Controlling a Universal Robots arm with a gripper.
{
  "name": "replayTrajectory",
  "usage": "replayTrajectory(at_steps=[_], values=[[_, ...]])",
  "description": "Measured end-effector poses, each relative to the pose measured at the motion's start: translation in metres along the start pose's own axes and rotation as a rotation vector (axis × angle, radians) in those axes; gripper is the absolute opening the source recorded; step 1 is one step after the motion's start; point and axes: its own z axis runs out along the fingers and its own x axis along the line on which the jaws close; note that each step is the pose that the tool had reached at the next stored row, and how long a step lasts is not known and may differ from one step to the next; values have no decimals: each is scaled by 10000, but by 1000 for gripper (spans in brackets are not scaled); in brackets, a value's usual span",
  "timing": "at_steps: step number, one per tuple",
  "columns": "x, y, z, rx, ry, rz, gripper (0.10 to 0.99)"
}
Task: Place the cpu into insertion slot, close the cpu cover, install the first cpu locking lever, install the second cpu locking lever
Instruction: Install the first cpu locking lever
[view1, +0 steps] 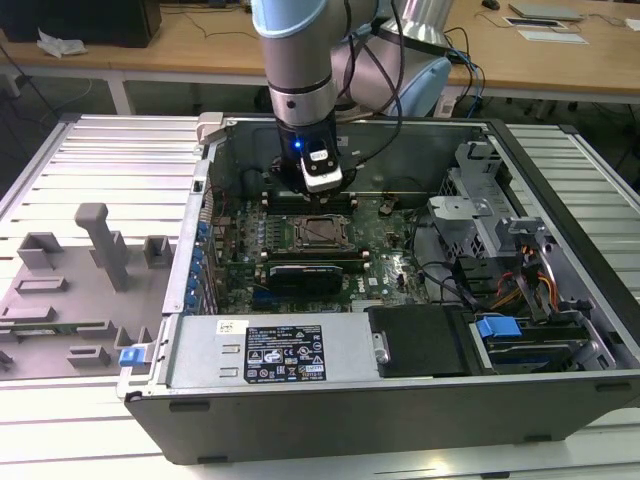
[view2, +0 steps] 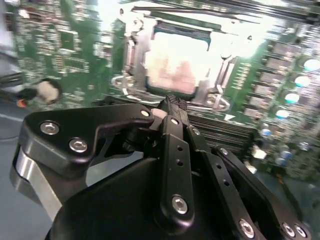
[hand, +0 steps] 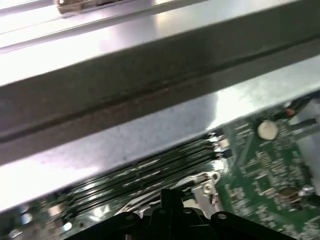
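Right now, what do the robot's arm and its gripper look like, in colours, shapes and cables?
The arm is a silver-grey tube with pale blue joint caps and a black wrist section carrying a small blue light and a white-faced module. Black cables run along it. The gripper is matte black, built of flat linkage bars with silver screw heads, on a rounded black body with a silver band.

You see the grey sheet-metal case wall (hand: 150, 105) above the green circuit board (hand: 270, 165). Long black memory slots (hand: 145, 172) run beside it. The black gripper (hand: 170, 197) hangs over them.

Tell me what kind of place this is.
Probably a lab or workshop test bench: an open computer case lies on a slatted metal table, wooden desks stand behind, and a grey parts tray sits beside it.
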Motion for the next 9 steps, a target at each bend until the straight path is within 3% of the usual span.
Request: replayTrajectory(at_steps=[2, 6, 7, 9], values=[[-10, 0, 1, 116, 303, 20, 106], [-16, 2, 2, 135, 359, 23, 106], [-34, 9, 6, 132, 362, 11, 106], [-132, 45, 19, 152, 457, -130, 106]])
